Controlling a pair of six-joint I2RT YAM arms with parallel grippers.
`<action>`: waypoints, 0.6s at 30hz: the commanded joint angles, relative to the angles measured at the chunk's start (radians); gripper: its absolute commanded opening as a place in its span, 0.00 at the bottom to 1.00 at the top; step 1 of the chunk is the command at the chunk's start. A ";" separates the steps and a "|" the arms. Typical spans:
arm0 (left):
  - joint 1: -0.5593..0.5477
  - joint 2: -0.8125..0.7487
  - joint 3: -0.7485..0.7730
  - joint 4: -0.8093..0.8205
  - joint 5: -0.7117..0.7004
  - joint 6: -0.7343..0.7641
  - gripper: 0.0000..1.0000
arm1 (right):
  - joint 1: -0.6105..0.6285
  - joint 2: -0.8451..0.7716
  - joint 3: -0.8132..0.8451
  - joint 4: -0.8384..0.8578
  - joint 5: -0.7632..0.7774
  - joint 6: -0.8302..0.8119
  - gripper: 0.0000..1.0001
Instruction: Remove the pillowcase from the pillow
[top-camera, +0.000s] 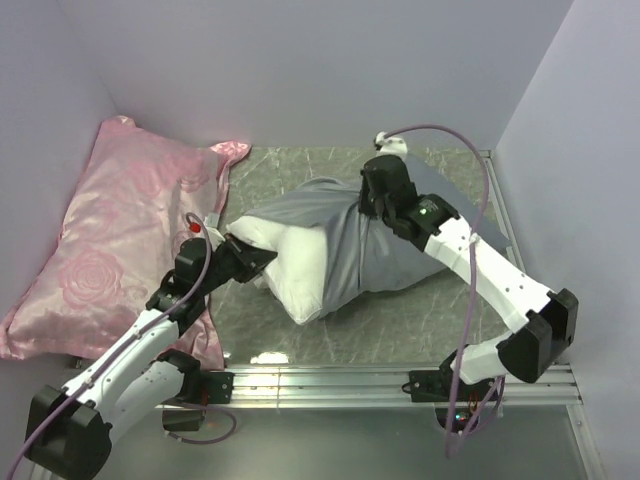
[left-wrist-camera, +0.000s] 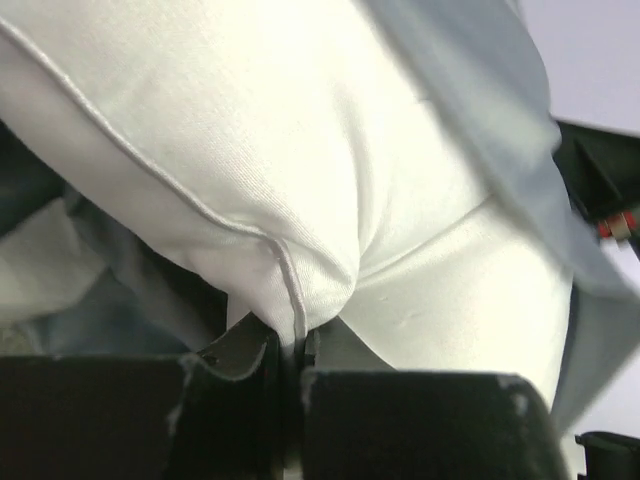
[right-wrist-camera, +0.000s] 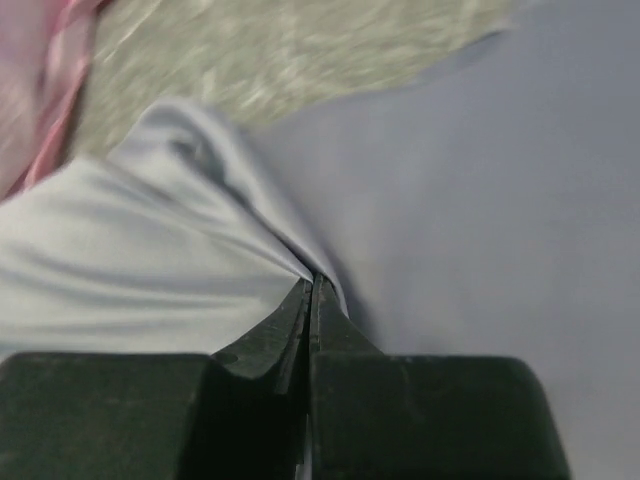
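Note:
The white pillow (top-camera: 295, 270) sticks partway out of the grey pillowcase (top-camera: 350, 240) in the middle of the table. My left gripper (top-camera: 262, 258) is shut on the pillow's piped seam corner (left-wrist-camera: 290, 300); the pillowcase (left-wrist-camera: 480, 110) drapes over the pillow's far side. My right gripper (top-camera: 368, 205) is shut on a pinched fold of the pillowcase (right-wrist-camera: 200, 250), near its top middle. The fold runs right into the closed right gripper (right-wrist-camera: 312, 285). No label shows.
A pink rose-patterned satin pillow (top-camera: 120, 230) lies at the left, against the wall. The grey marbled table surface (top-camera: 300, 165) shows behind and in front of the pillow. A metal rail (top-camera: 330, 378) runs along the near edge. Walls close in left, back and right.

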 joint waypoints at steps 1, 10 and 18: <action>-0.002 -0.074 0.048 -0.023 0.026 0.029 0.01 | -0.102 0.062 0.044 -0.040 0.121 0.017 0.00; 0.021 -0.160 0.082 -0.136 0.021 0.064 0.00 | -0.424 0.102 -0.059 0.023 0.069 0.052 0.00; 0.028 -0.128 0.152 -0.053 0.070 0.061 0.01 | -0.344 0.045 -0.162 0.072 -0.055 0.038 0.16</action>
